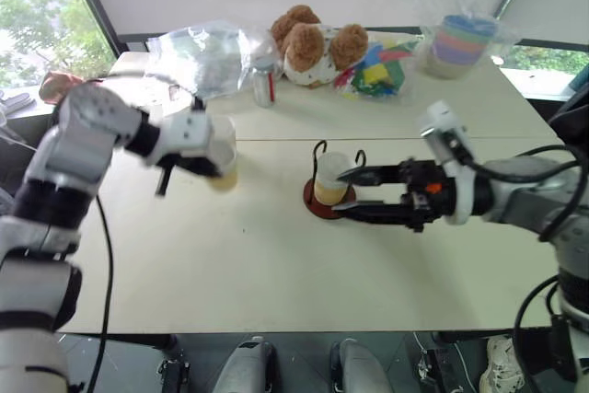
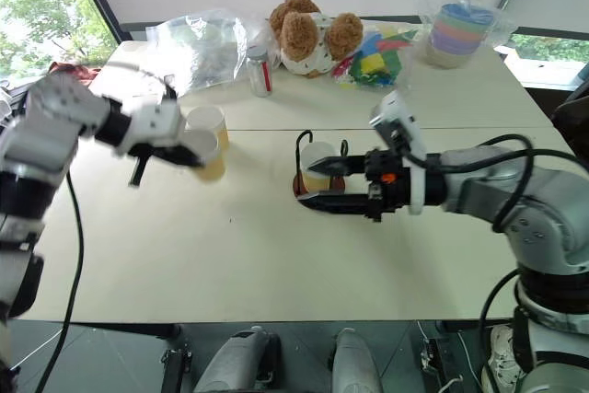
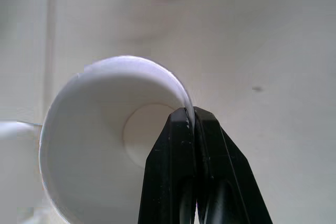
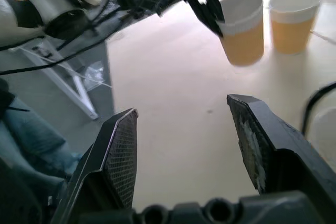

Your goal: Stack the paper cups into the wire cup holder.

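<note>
left claw point(image 2: 189, 156) is pinching a paper cup's point(image 2: 208, 159) rim wall, cup hanging upright, mouth up. right claw point(image 2: 317, 186) is standing wide, empty, beside the wire cup holder point(image 2: 304, 183).

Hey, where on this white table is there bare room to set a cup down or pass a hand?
The near half of the white table, in front of the dark red-brown wire cup holder, is bare. The far edge is crowded: crumpled clear plastic bag, small drink can, brown teddy bear, wrapped pastel bowls.
</note>
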You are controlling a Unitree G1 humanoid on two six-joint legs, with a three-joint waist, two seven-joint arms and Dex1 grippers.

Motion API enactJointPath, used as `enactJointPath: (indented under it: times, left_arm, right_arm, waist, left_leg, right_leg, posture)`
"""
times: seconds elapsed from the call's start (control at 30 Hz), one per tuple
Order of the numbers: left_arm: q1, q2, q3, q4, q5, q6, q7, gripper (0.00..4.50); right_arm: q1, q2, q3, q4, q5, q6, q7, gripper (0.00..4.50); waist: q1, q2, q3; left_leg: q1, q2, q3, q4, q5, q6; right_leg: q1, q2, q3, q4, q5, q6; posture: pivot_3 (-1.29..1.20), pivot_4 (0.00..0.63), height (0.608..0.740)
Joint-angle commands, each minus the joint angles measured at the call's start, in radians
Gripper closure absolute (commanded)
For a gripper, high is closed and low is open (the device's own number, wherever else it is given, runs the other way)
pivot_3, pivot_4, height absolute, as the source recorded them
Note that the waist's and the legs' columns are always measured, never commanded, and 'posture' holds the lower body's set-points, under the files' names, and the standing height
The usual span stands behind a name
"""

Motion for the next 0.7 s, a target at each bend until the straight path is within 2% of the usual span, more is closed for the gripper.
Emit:
enactJointPath:
  times: [0.03, 0.13, 0.33, 0.5, 0.7]
  left_arm:
    - [-0.201, -0.067, 0.021, 0.109, -0.058, -0.060, -0.048, 4.48]
    - [-0.329, -0.156, -0.072, 0.192, -0.201, -0.104, -0.060, 4.48]
    - [-0.392, -0.244, -0.311, 0.261, -0.428, -0.177, -0.060, 4.48]
    - [-0.431, -0.320, -0.475, 0.383, -0.452, -0.313, -0.060, 4.48]
    - [-0.448, -0.389, -0.526, 0.514, -0.425, -0.413, -0.060, 4.48]
  right_arm:
    - [0.047, -0.050, -0.122, 0.002, -0.024, -0.018, -0.041, 1.55]
    - [0.122, -0.070, -0.210, -0.032, -0.015, -0.003, -0.093, 1.55]
    - [0.237, -0.059, -0.307, -0.128, 0.036, 0.006, -0.187, 1.55]
    - [0.310, -0.046, -0.369, -0.196, 0.104, 0.007, -0.277, 1.55]
    - [0.347, -0.045, -0.382, -0.228, 0.165, -0.015, -0.365, 1.55]
  waist:
    - [-0.004, 0.000, 0.000]
    - [0.000, 0.000, 0.000]
    - [-0.018, 0.001, -0.001]
    - [-0.013, 0.001, 0.000]
    - [-0.008, 0.001, 0.000]
  left_leg:
    - [0.000, 0.000, 0.001, 0.000, -0.001, 0.001]
    - [-0.001, -0.002, 0.001, 0.000, -0.002, 0.004]
    - [-0.001, -0.001, 0.001, -0.001, -0.003, 0.005]
    - [-0.001, 0.000, 0.002, -0.001, -0.002, 0.004]
    - [-0.002, -0.001, 0.002, 0.000, -0.002, 0.004]
  right_leg:
    - [0.000, 0.000, 0.001, 0.000, 0.000, 0.000]
    - [0.001, -0.001, 0.001, -0.001, 0.000, 0.001]
    - [-0.002, -0.001, 0.002, 0.000, 0.000, 0.001]
    - [-0.003, -0.001, 0.003, 0.000, 0.000, 0.001]
    - [-0.003, -0.001, 0.003, 0.000, 0.000, 0.001]
  posture:
    - [0.00, 0.150, 0.740]
    - [0.00, 0.150, 0.740]
    - [0.00, 0.150, 0.740]
    - [0.00, 0.150, 0.740]
    - [0.00, 0.150, 0.740]
